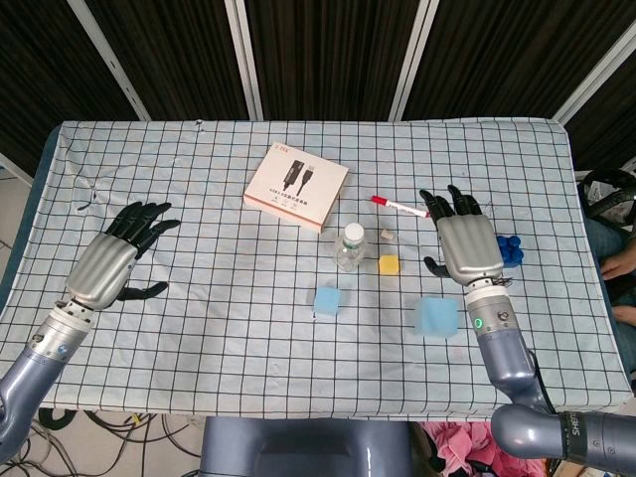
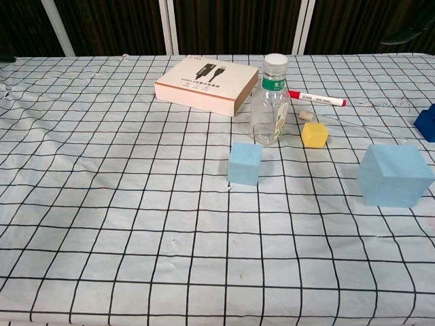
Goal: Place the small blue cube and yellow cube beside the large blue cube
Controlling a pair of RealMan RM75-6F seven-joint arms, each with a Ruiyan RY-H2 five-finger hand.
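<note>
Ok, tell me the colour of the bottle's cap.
White; the bottle's cap shows best in the chest view.

Tablecloth is white with a black grid all over. Small cube and big cube are both the same pale sky blue, and the little cube between them is bright yellow. Bottle is clear with a white cap and green label. Box is white on top with peachy-orange edges and a black cable picture. Marker is white with red ends. Both hands are silver-grey with black fingers.
</note>
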